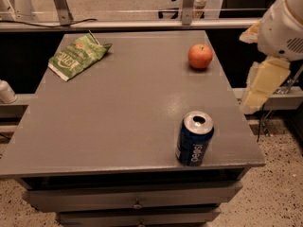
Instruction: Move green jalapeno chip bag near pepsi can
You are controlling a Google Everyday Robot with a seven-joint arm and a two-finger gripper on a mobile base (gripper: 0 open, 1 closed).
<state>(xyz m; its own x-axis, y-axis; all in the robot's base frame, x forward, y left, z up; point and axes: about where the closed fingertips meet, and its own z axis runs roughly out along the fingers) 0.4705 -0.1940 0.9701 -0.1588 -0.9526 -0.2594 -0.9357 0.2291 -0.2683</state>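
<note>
While pepsi can (194,138) stands upright at table's (118,122) 5 o'clock edge, gripper (262,86) hangs off-table at 3 o'clock, grip open; apple (200,56) at 1 o'clock; green jalapeno chip bag (77,56) flat at 11 o'clock, well apart from the can.

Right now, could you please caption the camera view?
Green jalapeno chip bag far left, pepsi can front right, apple behind it; gripper hangs right of the table.

rounded white arm (285,25), cream claw (263,86) at right
</note>
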